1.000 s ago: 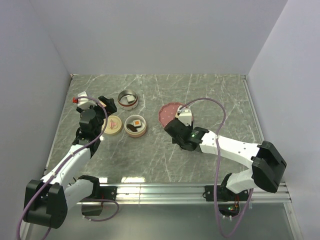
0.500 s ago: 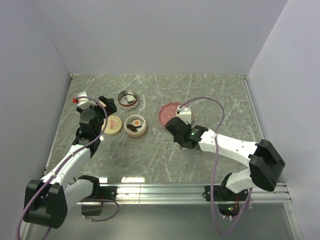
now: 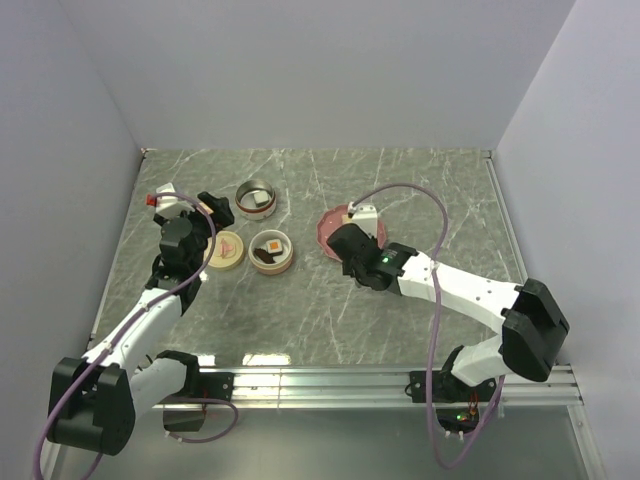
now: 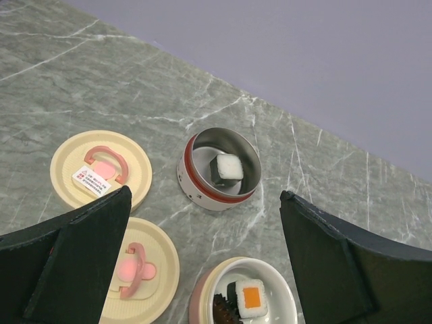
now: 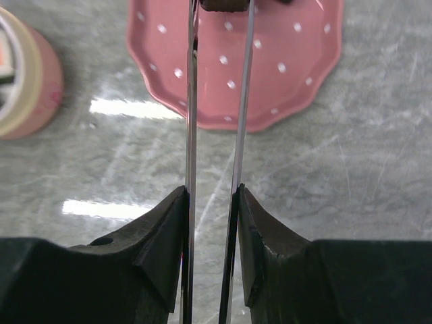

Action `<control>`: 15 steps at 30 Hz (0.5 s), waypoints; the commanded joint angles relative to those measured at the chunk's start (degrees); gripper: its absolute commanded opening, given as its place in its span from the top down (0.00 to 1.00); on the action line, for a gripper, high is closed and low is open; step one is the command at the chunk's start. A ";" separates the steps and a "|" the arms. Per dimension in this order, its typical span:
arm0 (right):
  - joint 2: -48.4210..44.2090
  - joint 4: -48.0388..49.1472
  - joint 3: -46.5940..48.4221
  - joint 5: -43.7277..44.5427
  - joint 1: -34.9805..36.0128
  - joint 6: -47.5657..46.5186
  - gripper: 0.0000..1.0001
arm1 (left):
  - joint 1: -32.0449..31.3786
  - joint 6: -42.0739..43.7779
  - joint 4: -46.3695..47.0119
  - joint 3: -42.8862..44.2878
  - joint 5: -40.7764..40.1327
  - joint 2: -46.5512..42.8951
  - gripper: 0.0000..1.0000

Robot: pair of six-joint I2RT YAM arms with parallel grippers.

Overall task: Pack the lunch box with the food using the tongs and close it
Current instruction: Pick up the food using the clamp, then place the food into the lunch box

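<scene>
Grey metal tongs (image 5: 191, 101) tight in right claw (image 5: 210, 202), dark brown piece (image 5: 226, 5) between their tips; left claw (image 4: 206, 196) wide apart.

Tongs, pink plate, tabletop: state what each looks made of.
Tongs: probably metal; thin grey strips with a bright sheen along their edges.
Plate: glossy pink with white dots; plastic or glazed ceramic, can't tell which.
Tabletop: polished grey-green stone look, with white veins and glare patches; possibly a printed laminate.
</scene>
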 commanded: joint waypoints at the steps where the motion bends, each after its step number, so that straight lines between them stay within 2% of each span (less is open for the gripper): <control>1: 0.15 2.16 5.52 1.01 -0.42 -3.19 0.83 | 0.33 -0.45 2.81 -0.38 0.67 0.76 0.02; 9: 4.98 5.32 14.22 -3.38 -0.33 -10.65 0.83 | 0.50 -0.19 2.73 0.24 -1.08 2.52 0.02; 15: 14.38 7.61 24.23 -8.29 -0.42 -15.92 0.83 | 0.68 -0.37 2.46 0.24 -1.35 2.78 0.02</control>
